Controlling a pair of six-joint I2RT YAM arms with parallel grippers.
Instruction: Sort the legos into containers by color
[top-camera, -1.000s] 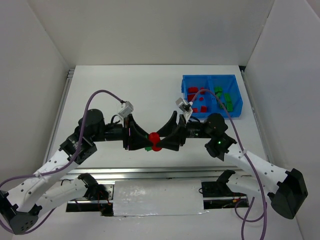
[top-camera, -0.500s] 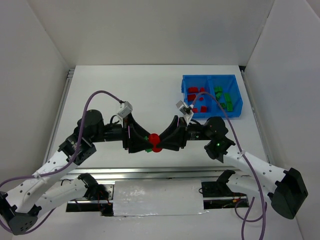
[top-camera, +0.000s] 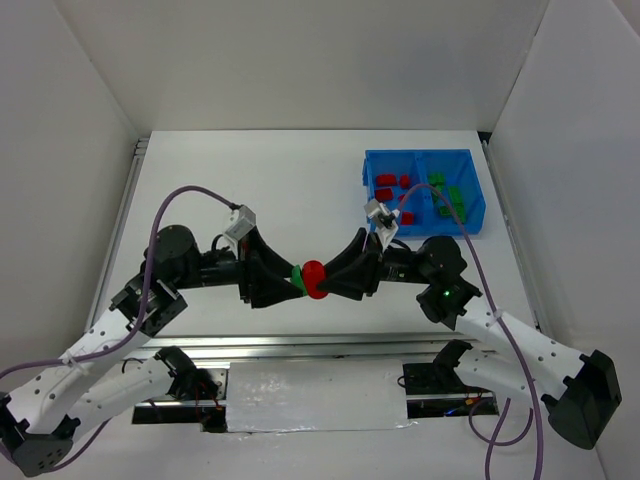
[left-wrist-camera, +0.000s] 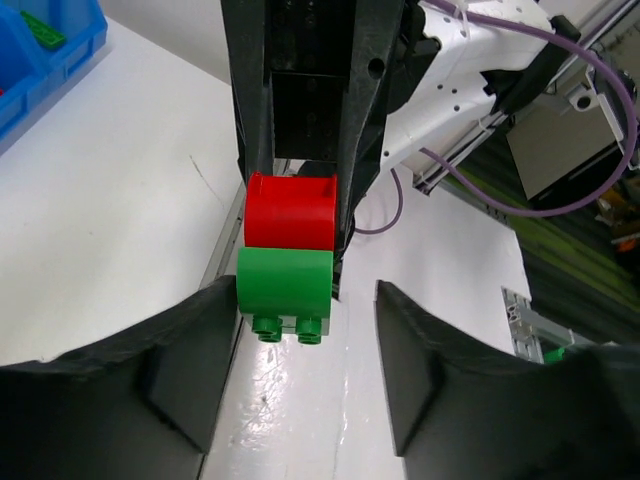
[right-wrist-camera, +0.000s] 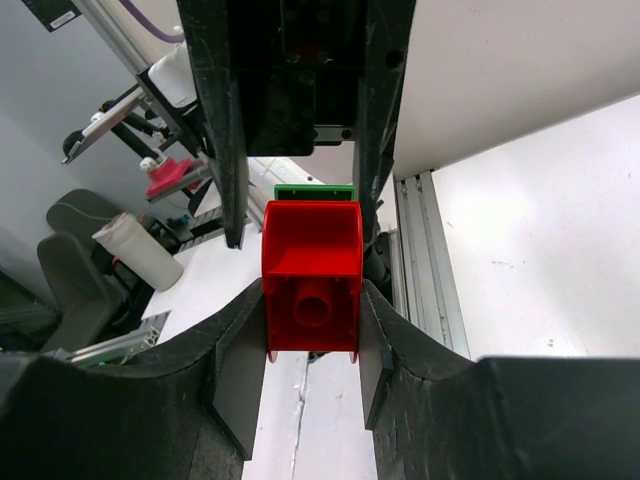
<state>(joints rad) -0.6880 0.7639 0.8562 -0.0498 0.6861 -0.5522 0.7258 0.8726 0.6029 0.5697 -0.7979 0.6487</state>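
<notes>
Bin (top-camera: 420, 153) — bright blue, at 2 o'clock on the worktop (top-camera: 250, 180), split by a divider wall. Left compartment (top-camera: 372, 168): red legos (top-camera: 385, 182) only, a handful. Right compartment (top-camera: 472, 168): green legos (top-camera: 455, 195) only, a handful.

Stacked pair outside the bin, toward 6 o'clock, between the two grippers: red brick (top-camera: 314, 279) joined to green brick (top-camera: 298, 275).

Right gripper (top-camera: 330, 281) clenched on the red brick. Right wrist view shows both fingers (right-wrist-camera: 240, 380) pressed against its sides. It also shows the brick's hollow end with a round tube. The green brick is only a sliver behind it at 12 o'clock.

Left gripper (top-camera: 288, 280) released. Left wrist view shows the green brick against one finger (left-wrist-camera: 190, 370), with a clear gap to the other finger at 3 o'clock. Its studs point to 6 o'clock.

That view also catches a bin corner at 10 o'clock with a green piece inside — only the top view shows both compartments whole.
</notes>
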